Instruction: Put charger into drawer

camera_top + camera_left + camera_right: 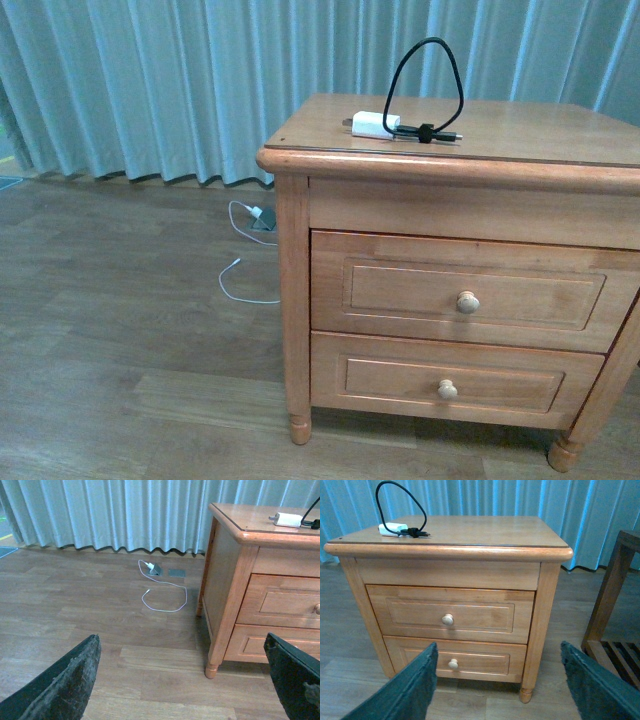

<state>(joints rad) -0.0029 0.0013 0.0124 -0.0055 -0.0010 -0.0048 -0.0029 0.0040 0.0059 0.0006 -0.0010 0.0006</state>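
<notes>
The charger (376, 124) lies on the left of the wooden surface (520, 130), and the drawer (400, 290) below it, the upper and taller one, is shut. The left pincer (181, 647) and right pincer (498, 650) both hang apart and empty, short of the furniture. Opening comes first, I judge: close squarely on the round knob (467, 301) and pull straight out.

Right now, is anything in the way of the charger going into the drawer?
Yes: the drawer is shut, so its own front blocks the way in. The charger lies on the nightstand top above it. Nothing else visible stands between them.
</notes>
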